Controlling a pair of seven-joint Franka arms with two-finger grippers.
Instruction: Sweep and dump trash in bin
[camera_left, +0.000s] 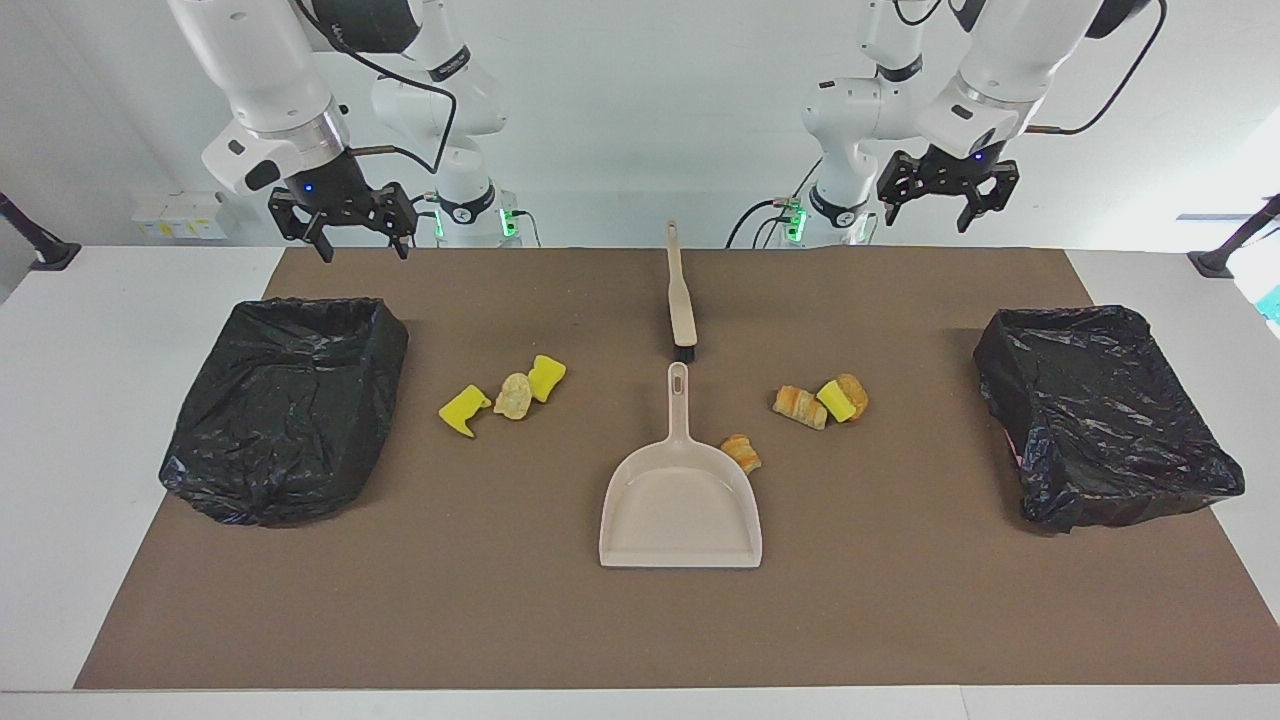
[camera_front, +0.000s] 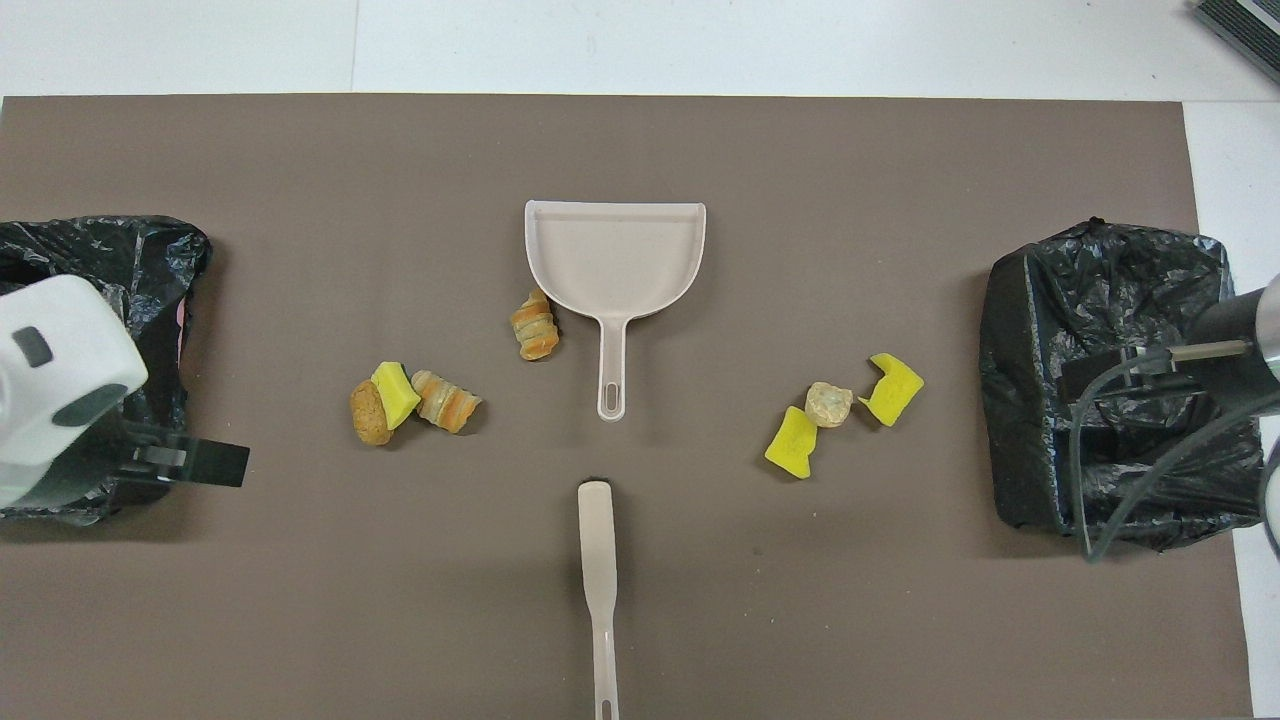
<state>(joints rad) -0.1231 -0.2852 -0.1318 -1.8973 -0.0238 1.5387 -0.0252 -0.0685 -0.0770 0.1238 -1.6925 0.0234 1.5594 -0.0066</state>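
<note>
- Start of task: both my grippers, left (camera_left: 948, 205) & right (camera_left: 345, 228), hang up w/ fingers spread, holding nothing.
- Trash (camera_left: 512, 395) lies on the mat below & between them, unswept; more pieces (camera_left: 820, 402) by the dustpan (camera_left: 681, 500).
- Next, I judge: grab brush (camera_left: 681, 300) & dustpan handle.

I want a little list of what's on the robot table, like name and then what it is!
trash: seven loose pieces in two groups, none swept
dustpan: flat on mat, mid-table, empty
brush: lying nearer the robots than the dustpan
bins: two, black-lined, one at each end
left tool: raised, open, moving
right tool: raised, open
</note>
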